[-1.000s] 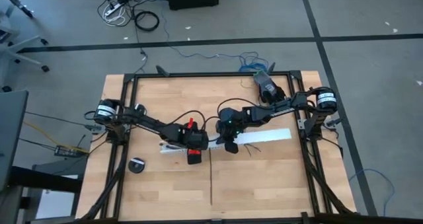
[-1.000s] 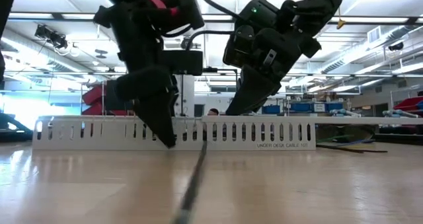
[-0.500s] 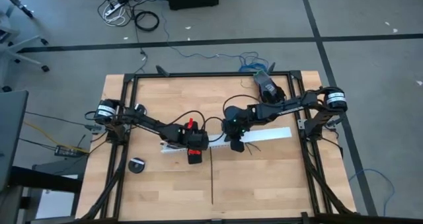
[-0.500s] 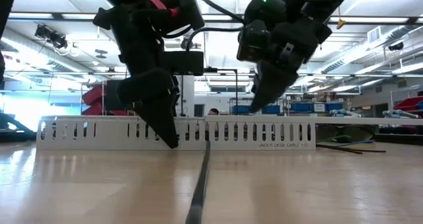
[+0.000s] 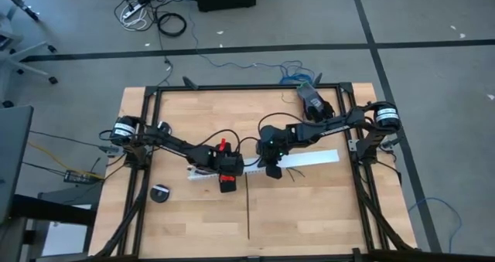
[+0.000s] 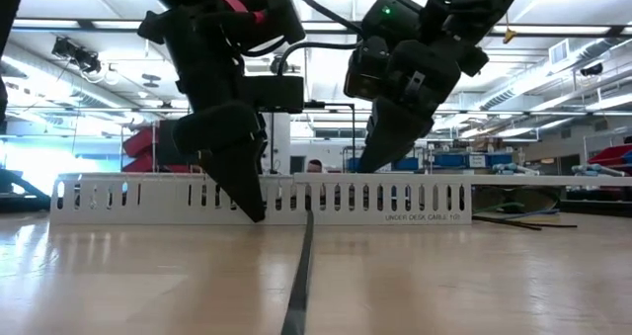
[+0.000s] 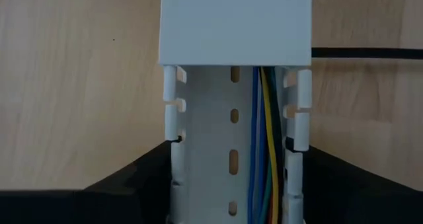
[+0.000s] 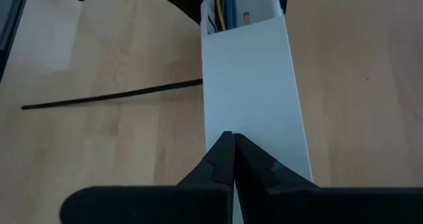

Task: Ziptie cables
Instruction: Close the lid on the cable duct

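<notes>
A long white slotted channel (image 5: 309,158) lies flat across the middle of the table. Its right part is closed by a white cover (image 8: 251,72). In its open left part lie the cables (image 7: 261,151), blue, yellow and green. My left gripper (image 5: 227,178) straddles this open part. My right gripper (image 5: 272,171) is shut, its tip over the cover (image 6: 395,178) a little right of the left gripper. The ziptie (image 5: 247,212), a thin black strip, lies on the table. It runs from the channel toward the near edge. My left gripper holds the channel's open part between its two fingers, one on each slotted side wall (image 7: 173,159). The fingers (image 6: 247,192) slant down from above and lie across the channel, which stays flat on the table. My right gripper has its shut tip (image 8: 231,137) at the top of the cover (image 8: 246,121), slanting down from above. I cannot tell whether it touches.
A small round black object (image 5: 160,193) lies at the near left. A dark device (image 5: 311,100) sits at the far right corner. A few loose wire ends (image 5: 298,174) stick out in front of the channel. Black frame rails (image 5: 143,177) edge the table.
My right gripper, still shut, has swung along the channel toward the table's right edge and a little up. It has then come most of the way back, down to the cover. The ziptie's near end has shifted slightly toward the right.
</notes>
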